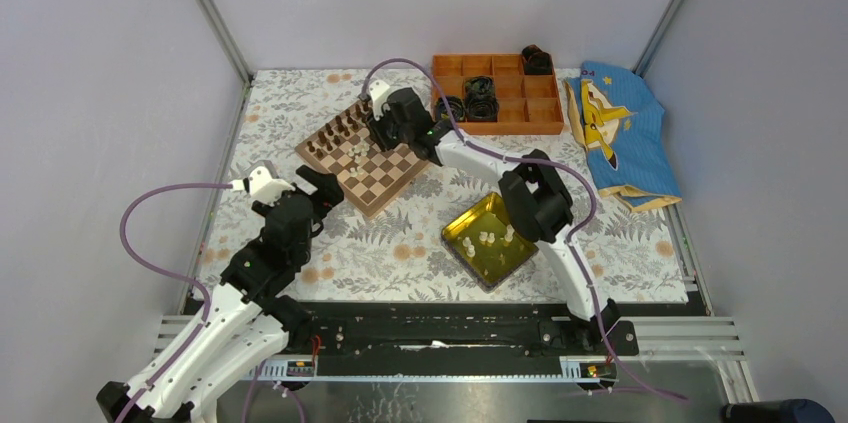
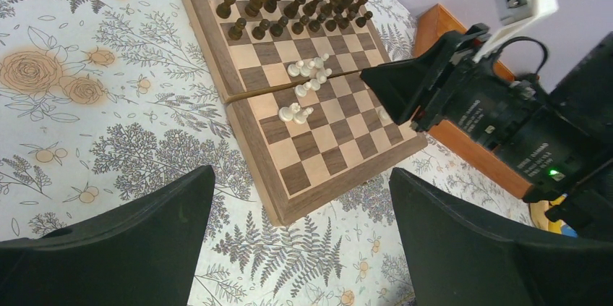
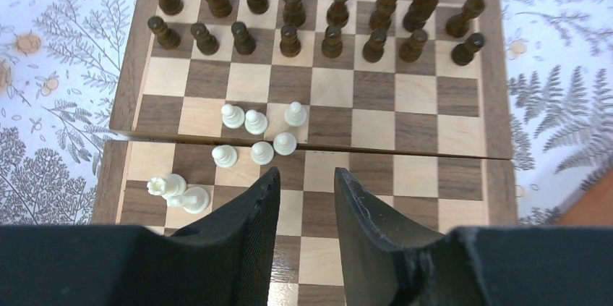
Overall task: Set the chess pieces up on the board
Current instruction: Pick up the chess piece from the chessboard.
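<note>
Chess pieces: cream, clustered at centre of board, two possibly toppled; near rows hidden. Right gripper jaws slightly parted, empty; left gripper jaws spread wide.

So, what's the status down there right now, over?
Left gripper open, short of the square wooden chessboard. Right gripper open, empty, over it. Tiny cream-white chess pieces bunched mid-board, more in glossy yellow tray. Nothing blocking.

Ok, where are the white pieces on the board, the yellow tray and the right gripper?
white pieces (image 3: 255,122): right wrist view, one piece in the cluster.
yellow tray (image 1: 495,268): top view, bare floor.
right gripper (image 3: 306,173): right wrist view, between fingertips.
</note>
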`<state>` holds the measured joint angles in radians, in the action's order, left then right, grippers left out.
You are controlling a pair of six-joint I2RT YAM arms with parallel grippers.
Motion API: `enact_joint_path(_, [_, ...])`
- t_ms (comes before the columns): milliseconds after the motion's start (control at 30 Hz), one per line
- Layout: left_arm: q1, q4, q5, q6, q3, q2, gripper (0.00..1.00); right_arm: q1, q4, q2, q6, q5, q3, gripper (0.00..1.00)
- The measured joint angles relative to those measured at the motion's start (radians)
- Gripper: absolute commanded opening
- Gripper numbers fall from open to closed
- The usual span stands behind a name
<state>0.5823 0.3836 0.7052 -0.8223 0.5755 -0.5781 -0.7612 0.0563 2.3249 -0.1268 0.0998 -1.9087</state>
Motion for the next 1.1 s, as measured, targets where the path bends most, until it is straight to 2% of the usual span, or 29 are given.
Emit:
enact_joint_path(300, [0.000, 0.002, 0.000, 0.000, 0.000, 0.003, 0.99, -0.011, -0.052, 0.078, 0.000, 0.045, -0.063, 0.40])
enact_joint_path(1100, [0.000, 0.006, 0.000, -0.005, 0.000, 0.005, 0.99, -0.033, -0.092, 0.144, 0.001, 0.071, -0.140, 0.39])
